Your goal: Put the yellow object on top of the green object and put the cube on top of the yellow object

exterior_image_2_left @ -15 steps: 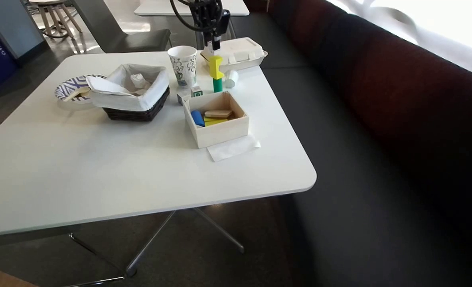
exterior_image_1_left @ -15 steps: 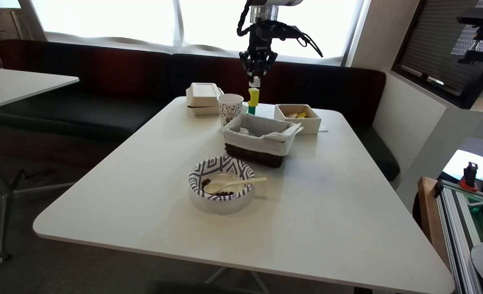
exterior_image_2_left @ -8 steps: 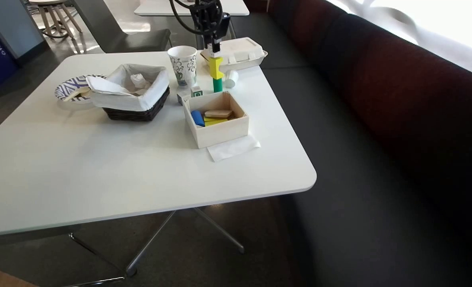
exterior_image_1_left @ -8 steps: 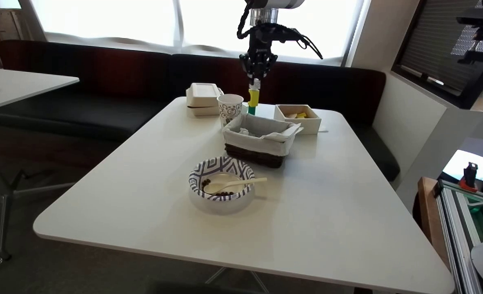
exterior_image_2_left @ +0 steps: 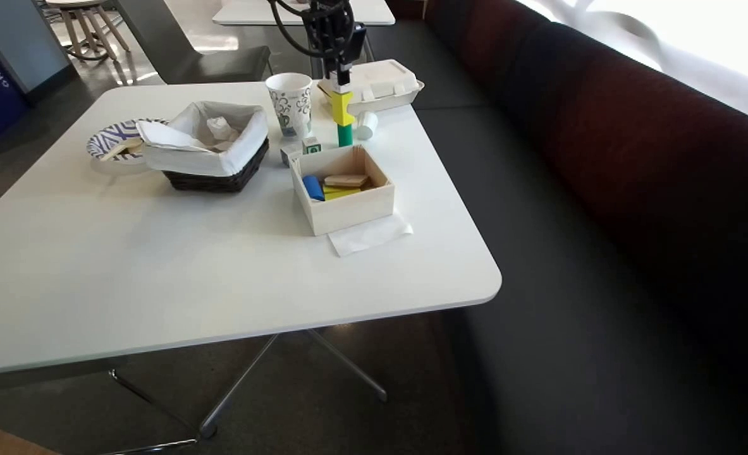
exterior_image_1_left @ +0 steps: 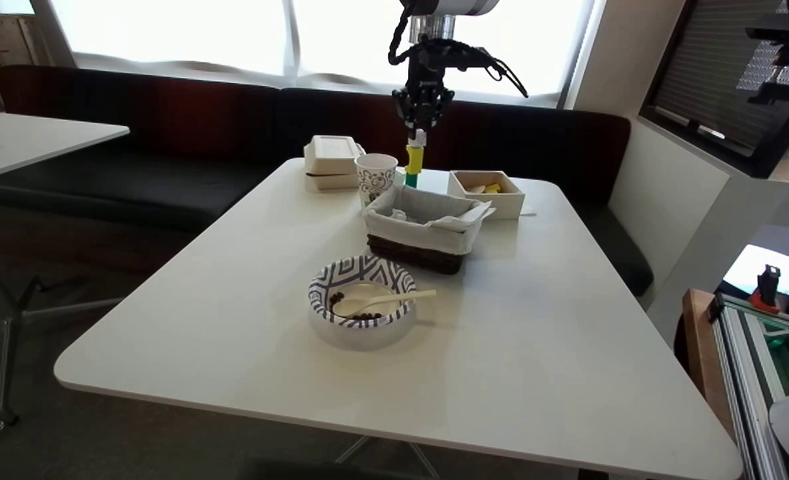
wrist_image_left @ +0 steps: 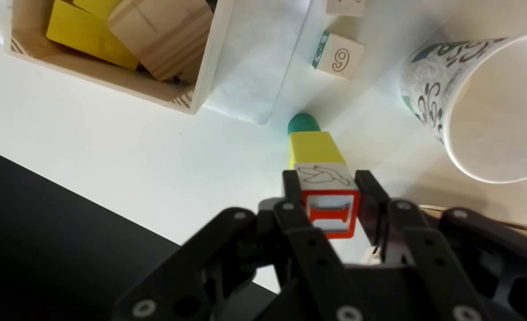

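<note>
The green piece (exterior_image_2_left: pixel 345 135) stands upright on the table and looks like a cylinder. The yellow block (exterior_image_2_left: pixel 342 109) stands on top of it, with a notch in one side; it also shows in an exterior view (exterior_image_1_left: pixel 415 160). The cube (wrist_image_left: pixel 330 214) has a red-framed letter face up and a bird drawing on its side. My gripper (wrist_image_left: pixel 327 176) is shut on it, a finger against each side. The cube sits over the yellow block and looks to touch its top. In the wrist view the green piece (wrist_image_left: pixel 303 123) is mostly hidden behind the yellow block (wrist_image_left: pixel 316 149).
A paper cup (wrist_image_left: pixel 423 89) stands close beside the stack. Loose letter blocks (wrist_image_left: pixel 341 58) and an open wooden box (exterior_image_2_left: pixel 355 218) are near. A white food box (exterior_image_2_left: pixel 374 82) and a small white cylinder (exterior_image_2_left: pixel 366 125) are beside it. A lined basket (exterior_image_1_left: pixel 421 253) stands further off.
My gripper has come down a little with the cube, from just above the yellow block to its top. The yellow and green pieces have not visibly moved.
</note>
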Available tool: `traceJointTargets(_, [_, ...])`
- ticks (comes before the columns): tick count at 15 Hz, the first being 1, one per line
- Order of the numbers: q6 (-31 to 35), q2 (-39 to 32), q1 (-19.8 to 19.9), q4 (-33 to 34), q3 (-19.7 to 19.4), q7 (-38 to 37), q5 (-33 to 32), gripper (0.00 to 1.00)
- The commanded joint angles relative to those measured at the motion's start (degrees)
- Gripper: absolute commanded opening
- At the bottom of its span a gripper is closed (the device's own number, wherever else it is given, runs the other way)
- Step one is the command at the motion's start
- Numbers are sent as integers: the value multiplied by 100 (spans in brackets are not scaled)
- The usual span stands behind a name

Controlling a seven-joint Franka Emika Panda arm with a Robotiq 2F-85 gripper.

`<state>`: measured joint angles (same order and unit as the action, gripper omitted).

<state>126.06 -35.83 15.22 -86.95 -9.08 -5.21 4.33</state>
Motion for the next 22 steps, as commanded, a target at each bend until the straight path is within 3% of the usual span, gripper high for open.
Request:
traceJointTargets(1, [24,-73,77,45,73,129,154,31])
traceJointTargets(4, [26,-71,82,42,80,125,186,66])
traceJointTargets(8, [-38,-7,70,23,77,110,208,97])
traceJointTargets(14, [-372,571,32,-236,126,337,172,100])
traceJointTargets(22, [-1708,1506,-23,-565,77,1136,-130,100])
